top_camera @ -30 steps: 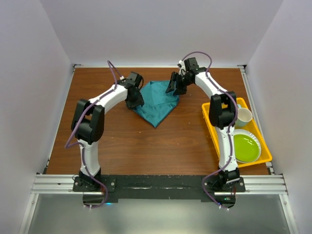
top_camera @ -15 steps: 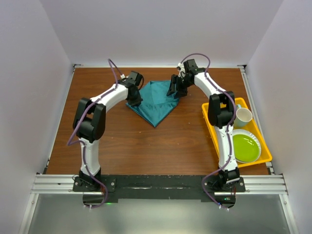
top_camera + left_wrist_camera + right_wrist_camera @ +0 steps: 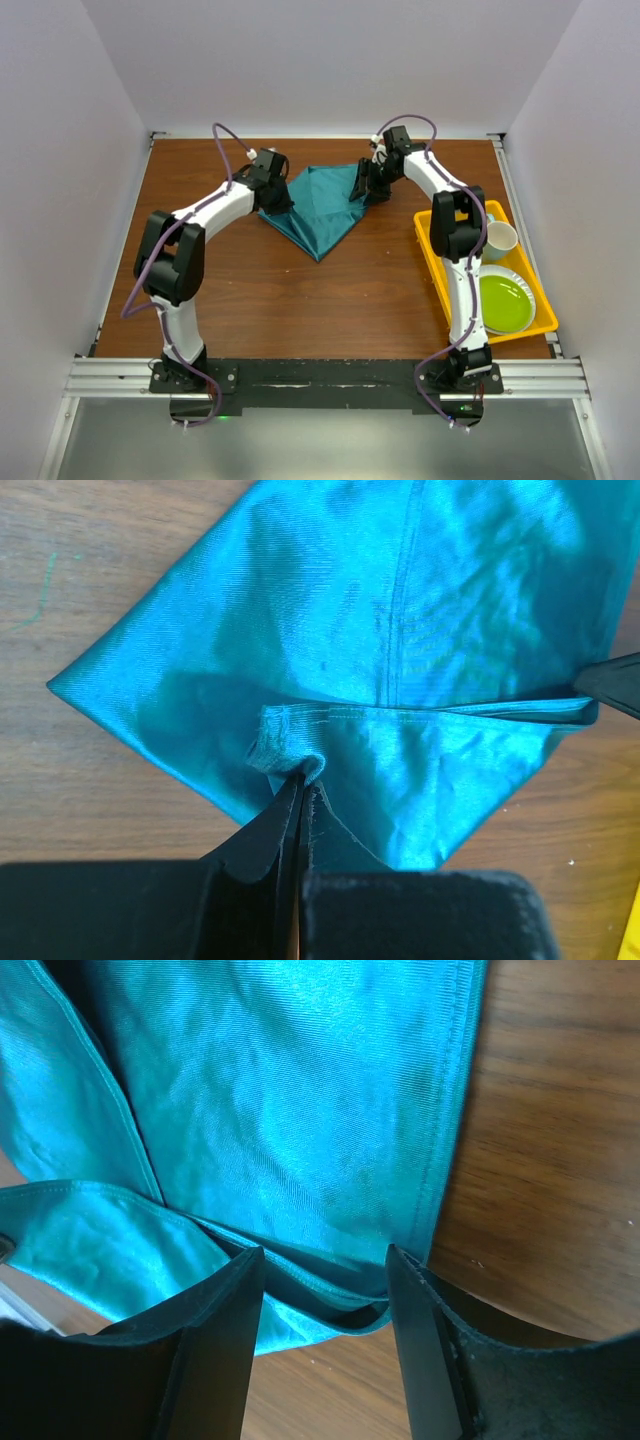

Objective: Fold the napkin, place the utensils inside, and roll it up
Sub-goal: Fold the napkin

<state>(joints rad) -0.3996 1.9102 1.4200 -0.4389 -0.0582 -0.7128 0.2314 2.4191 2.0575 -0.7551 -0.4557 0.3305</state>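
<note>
The teal napkin lies crumpled in a pointed shape on the far middle of the wooden table. My left gripper is at its left edge. In the left wrist view the gripper is shut on a small bunched fold of the napkin. My right gripper is at the cloth's right corner. In the right wrist view it stands open, with a folded hem of the napkin lying between its fingers. The utensils are out of view.
A yellow tray sits at the right side of the table, holding a white cup and a green plate. White walls close in the table on three sides.
My left gripper has shut on the napkin's left edge. My right gripper has shifted slightly right and down onto the cloth's right corner, staying open.
</note>
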